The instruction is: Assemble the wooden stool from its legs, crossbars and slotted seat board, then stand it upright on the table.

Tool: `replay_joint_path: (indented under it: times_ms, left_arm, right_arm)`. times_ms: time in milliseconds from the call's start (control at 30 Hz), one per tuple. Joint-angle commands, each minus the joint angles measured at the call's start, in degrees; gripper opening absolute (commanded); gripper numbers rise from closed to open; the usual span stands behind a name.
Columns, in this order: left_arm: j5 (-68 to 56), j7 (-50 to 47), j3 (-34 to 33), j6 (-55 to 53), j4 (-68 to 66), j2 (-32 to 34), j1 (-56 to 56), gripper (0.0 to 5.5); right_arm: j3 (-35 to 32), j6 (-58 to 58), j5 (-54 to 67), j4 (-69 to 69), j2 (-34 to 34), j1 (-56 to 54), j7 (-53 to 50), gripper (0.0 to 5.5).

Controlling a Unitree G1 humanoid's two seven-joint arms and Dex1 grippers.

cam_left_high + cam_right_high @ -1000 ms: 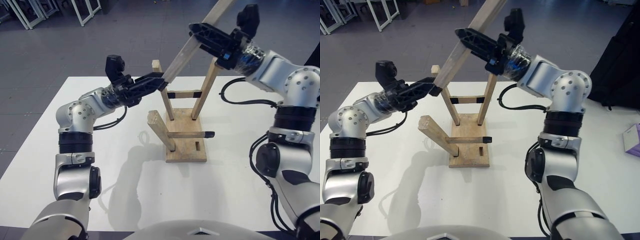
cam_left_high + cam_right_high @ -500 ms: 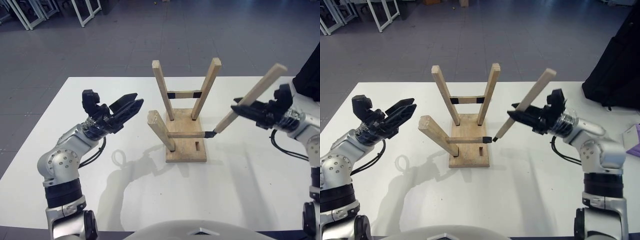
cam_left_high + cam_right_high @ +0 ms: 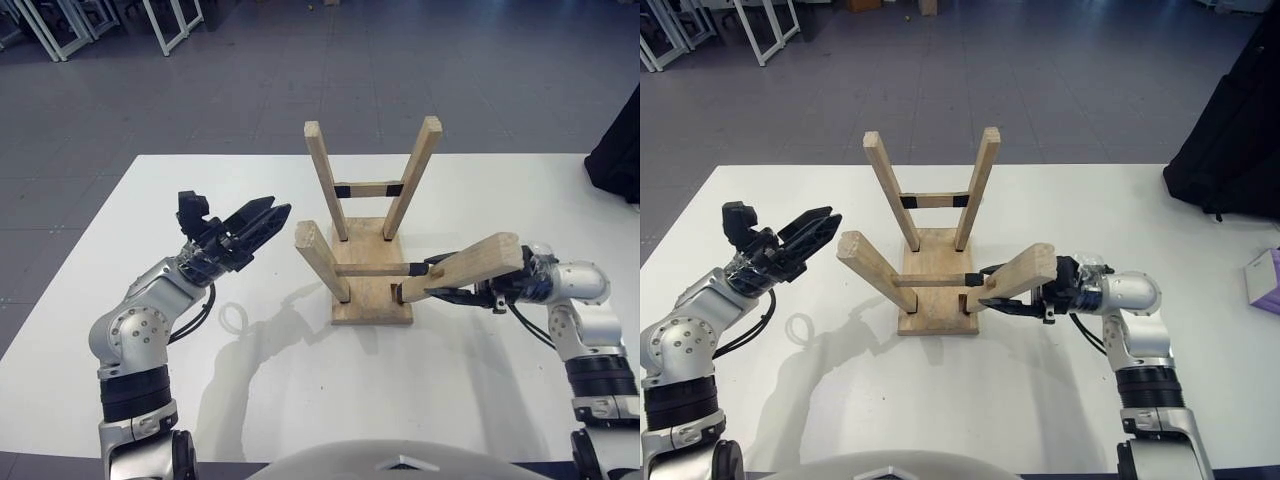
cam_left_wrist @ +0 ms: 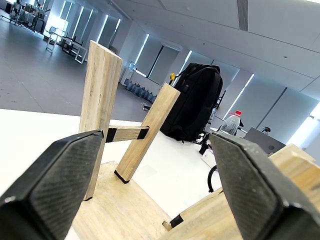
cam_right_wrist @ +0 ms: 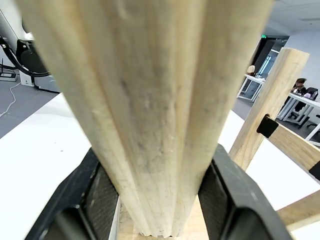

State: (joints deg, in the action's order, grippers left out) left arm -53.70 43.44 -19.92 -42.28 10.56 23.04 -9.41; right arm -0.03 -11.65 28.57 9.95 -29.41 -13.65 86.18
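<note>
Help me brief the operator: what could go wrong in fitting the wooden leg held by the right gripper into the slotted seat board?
The light wooden leg in the right gripper lies steeply tilted at the flat wooden seat board; it may jam or lever the board. The open left gripper hangs apart, so nothing steadies it.

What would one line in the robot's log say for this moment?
right gripper: shut on loose leg, lower end at seat board | left gripper: open, empty, left of seat board | three legs already standing
</note>
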Motion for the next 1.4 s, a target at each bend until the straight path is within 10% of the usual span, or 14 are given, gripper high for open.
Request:
replay_joint_path:
  times_ms: [33,967,1400]
  left_arm:
    - [0.2,-0.2,0.8,0.2,-0.3,1.1,-1.2,3.92]
    - [-0.3,0.9,2.4,0.4,-0.6,1.8,-1.7,3.92]
    - [5.8,-8.4,-1.2,3.6,-4.0,3.0,-2.2,3.92]
  right_arm:
    - [1.5,-1.4,-1.9,2.2,0.9,-0.5,-0.5,2.03]
    - [8.3,6.0,-6.4,1.7,-1.8,-3.5,-3.6,2.03]
    - [9.6,14.1,-15.3,0.0,2.6,-3.2,-27.3,2.03]
